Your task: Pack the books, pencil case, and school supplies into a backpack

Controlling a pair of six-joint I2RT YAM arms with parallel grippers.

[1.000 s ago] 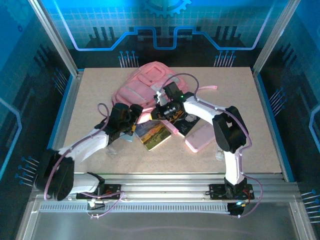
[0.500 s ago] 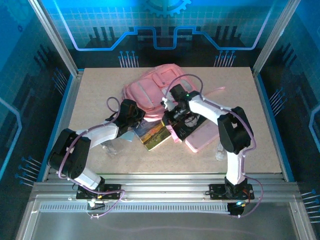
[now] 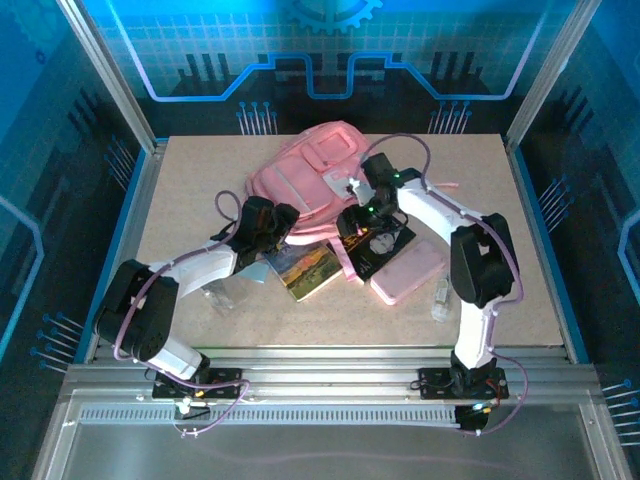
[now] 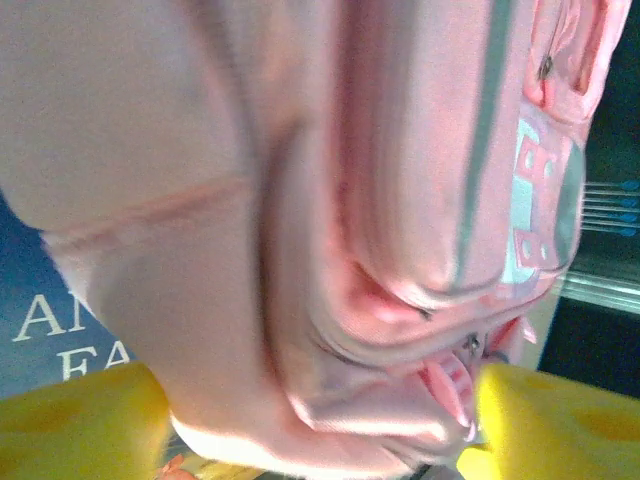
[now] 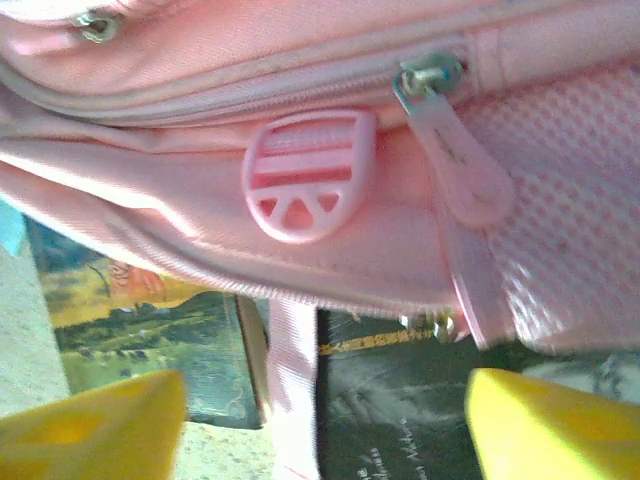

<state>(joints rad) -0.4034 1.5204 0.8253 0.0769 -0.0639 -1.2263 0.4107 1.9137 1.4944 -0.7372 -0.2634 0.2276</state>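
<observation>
Right wrist: backpack released.
Left hand and right hand had opened; books just ahead of the right hand stayed unpacked.

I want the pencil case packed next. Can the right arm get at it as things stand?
Probably yes. The pencil case lies uncovered on the table next to the black book, and the right gripper hovers close by, open and empty.
</observation>
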